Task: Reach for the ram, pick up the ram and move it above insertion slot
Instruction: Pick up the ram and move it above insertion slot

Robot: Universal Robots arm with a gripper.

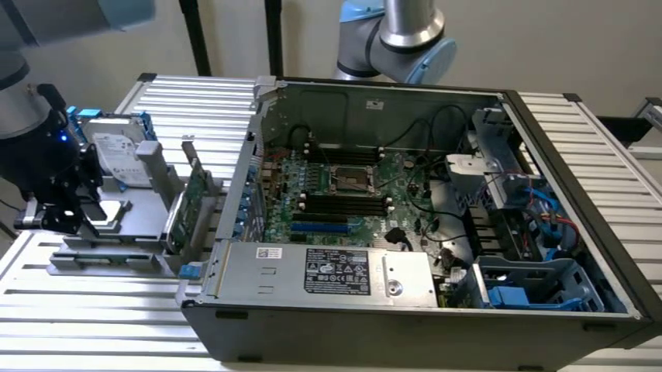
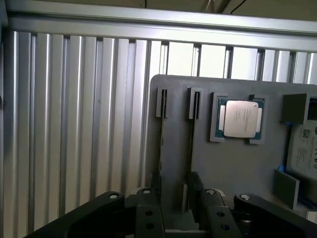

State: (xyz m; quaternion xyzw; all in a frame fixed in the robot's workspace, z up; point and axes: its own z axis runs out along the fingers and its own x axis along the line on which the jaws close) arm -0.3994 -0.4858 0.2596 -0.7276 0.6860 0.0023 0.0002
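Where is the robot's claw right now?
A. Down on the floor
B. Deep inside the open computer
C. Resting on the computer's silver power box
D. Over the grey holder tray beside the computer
D: the gripper hangs over the grey holder tray on the exterior view's left, outside the computer case.

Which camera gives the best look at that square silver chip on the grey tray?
The wrist view: the chip faces the camera squarely, unobstructed, in its holder. In the exterior view it is a small slanted silvery patch on the tray.
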